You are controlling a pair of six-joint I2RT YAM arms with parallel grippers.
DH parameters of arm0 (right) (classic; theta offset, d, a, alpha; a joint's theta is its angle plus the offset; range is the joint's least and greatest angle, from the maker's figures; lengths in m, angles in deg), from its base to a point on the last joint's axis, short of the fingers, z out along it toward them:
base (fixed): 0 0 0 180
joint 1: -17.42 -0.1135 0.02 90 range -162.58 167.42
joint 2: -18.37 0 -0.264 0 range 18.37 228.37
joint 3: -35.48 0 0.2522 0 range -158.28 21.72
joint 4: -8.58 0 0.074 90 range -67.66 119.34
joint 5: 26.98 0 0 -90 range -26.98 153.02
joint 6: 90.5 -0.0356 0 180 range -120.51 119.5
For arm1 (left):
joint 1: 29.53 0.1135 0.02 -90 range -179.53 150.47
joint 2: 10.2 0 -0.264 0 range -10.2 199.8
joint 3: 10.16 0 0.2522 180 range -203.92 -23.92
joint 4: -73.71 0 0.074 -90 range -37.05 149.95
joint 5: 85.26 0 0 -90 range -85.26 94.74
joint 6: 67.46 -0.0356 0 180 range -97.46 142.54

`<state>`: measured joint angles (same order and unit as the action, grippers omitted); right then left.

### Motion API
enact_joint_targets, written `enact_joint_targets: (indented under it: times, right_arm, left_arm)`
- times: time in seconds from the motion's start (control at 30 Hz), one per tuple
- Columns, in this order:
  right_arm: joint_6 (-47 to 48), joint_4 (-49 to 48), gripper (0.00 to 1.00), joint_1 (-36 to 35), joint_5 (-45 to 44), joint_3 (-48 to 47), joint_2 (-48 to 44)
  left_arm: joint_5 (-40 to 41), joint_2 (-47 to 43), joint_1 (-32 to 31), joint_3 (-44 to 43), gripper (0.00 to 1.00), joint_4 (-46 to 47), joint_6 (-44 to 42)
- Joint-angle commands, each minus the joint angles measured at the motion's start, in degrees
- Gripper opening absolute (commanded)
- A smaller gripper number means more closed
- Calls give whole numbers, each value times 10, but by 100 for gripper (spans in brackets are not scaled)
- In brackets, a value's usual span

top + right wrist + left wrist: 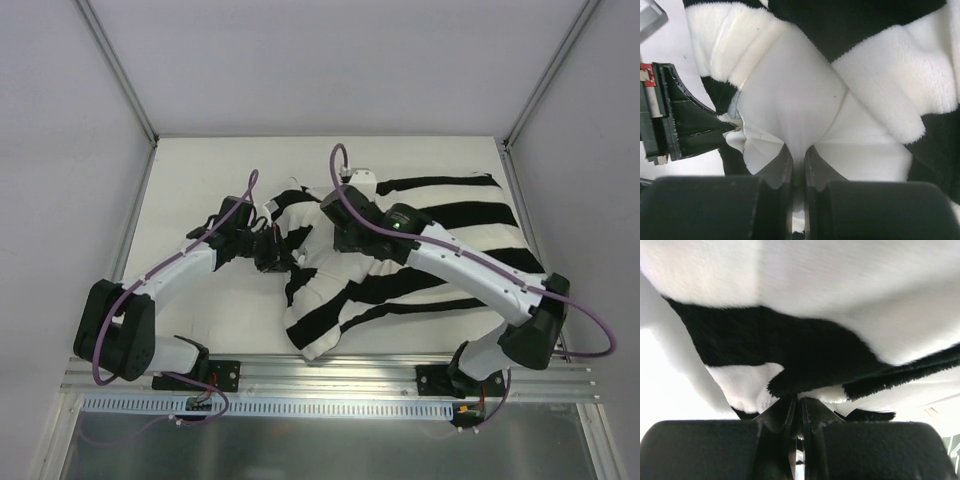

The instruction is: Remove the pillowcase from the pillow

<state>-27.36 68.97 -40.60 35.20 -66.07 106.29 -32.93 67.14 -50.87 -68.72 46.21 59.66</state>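
Note:
The black-and-white striped pillowcase (450,215) lies across the table, bunched at its left end. My left gripper (272,255) is shut on a fold of the striped cloth (790,345); the cloth enters the closed jaws of the left gripper (800,399). My right gripper (330,243) is just right of it, shut on the plain white pillow (790,90) where it shows through the pillowcase opening (880,85). The white fabric is pinched in the right gripper (798,152). The left gripper's black fingers (687,125) show at the left of the right wrist view. Most of the pillow is hidden inside the case.
The white table (200,180) extends left and behind the pillow. Grey walls and metal corner posts (120,70) close it in. A metal rail (330,375) with both arm bases runs along the near edge.

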Motion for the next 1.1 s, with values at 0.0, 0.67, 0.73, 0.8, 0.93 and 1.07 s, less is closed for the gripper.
enact_joint_targets:
  times: [0.0, 0.67, 0.73, 0.8, 0.93, 1.07]
  right_arm:
    - [-12, -43, 1, 33, -99, -12, -126]
    - [-51, -66, 1, 26, 13, 187, -216]
    - [-47, -67, 1, 26, 13, 183, -216]
    - [-44, -65, 1, 24, 14, 177, -212]
    - [-43, -60, 1, 21, 14, 169, -209]
    - [-44, -59, 1, 20, 12, 167, -211]
  left_arm:
    - [52, 18, 6, 16, 0, -61, -26]
    - [120, -111, 5, -109, 86, -81, -32]
    - [138, -118, -3, -132, 88, -86, -36]
    - [170, -124, -25, -149, 91, -88, -50]
    - [204, -99, -79, -201, 96, -99, -75]
    - [230, -44, -135, -254, 95, -139, -105]
